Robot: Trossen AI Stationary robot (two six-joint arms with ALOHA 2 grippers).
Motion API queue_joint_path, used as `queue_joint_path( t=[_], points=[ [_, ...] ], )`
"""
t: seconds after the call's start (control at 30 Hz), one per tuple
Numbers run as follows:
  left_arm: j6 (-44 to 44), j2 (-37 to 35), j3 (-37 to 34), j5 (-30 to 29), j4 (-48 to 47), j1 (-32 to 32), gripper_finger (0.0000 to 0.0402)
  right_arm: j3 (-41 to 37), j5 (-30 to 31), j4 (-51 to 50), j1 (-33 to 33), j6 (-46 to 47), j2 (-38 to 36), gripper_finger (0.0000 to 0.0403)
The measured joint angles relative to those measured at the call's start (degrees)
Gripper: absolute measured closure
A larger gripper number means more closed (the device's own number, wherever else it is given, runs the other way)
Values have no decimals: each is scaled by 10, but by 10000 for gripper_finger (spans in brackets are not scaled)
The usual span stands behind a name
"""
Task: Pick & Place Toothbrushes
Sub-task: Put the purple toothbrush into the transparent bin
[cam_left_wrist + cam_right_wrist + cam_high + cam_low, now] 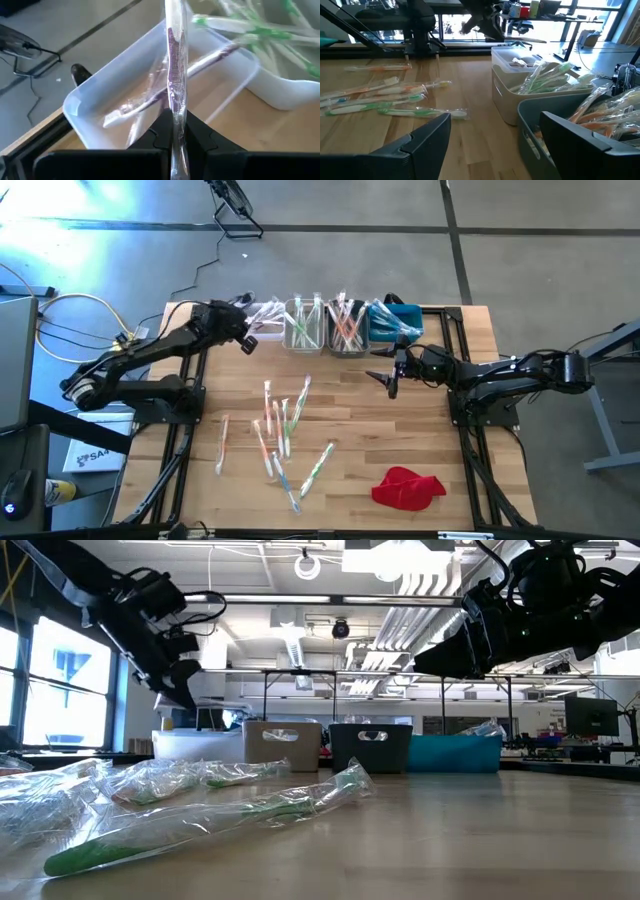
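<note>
Left gripper [176,135] fingers pinched on a purple toothbrush [176,75] above the white bin [100,100]. Right gripper [392,375] wide open, empty, near grey bin [545,125]. Risk: wrapper slips, toothbrush lands on the counter [400,430].

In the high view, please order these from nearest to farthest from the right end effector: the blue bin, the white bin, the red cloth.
From the right end effector:
1. Blue bin, just behind it at the table's back edge.
2. Red cloth, at the front edge.
3. White bin, far left of the bin row.
</note>
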Motion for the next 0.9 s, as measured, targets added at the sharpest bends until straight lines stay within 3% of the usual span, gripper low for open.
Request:
queue_joint_path(
  t=[0.37,0.53,0.9],
  points=[
    [16,8,0,154,97,107,385,0,2,3,0,0,0,105],
    [27,38,0,163,113,109,385,0,2,4,0,0,0,105],
    [26,142,-47,166,242,137,385,0,1,4,0,0,0,105]
  ],
)
